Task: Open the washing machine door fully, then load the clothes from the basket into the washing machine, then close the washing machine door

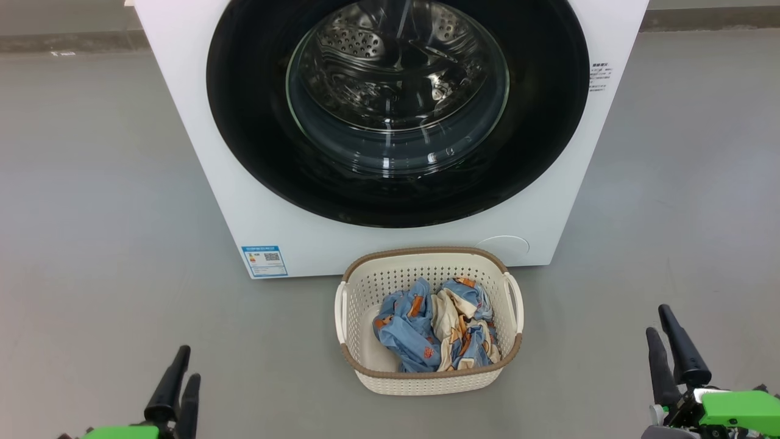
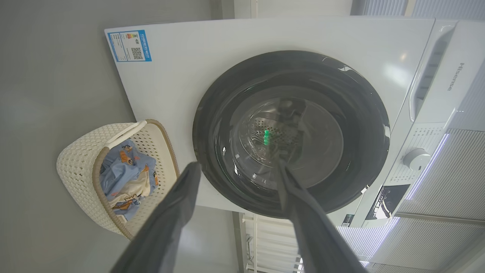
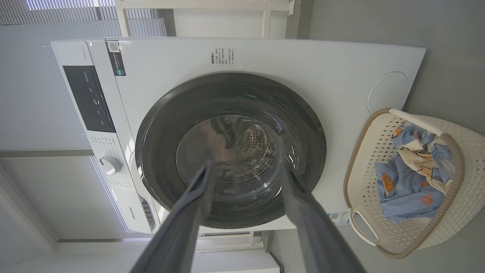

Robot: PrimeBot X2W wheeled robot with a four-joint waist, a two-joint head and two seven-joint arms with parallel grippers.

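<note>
White washing machine [image 1: 244, 201], one door [image 1: 256, 134], one basket [image 1: 426, 384]; left fingers [image 1: 170, 381], right fingers [image 1: 685, 347] released.

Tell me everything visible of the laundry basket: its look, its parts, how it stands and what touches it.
The basket is a small cream-white tub of perforated plastic, rounded rectangular, with a brown woven-look rim and a loop handle on each of two opposite sides. It stands upright on the grey floor before the white washing machine, below its closed door; whether they touch is unclear. Crumpled light blue and cream clothes lie inside, below the rim, leaving part of the bottom bare.
</note>
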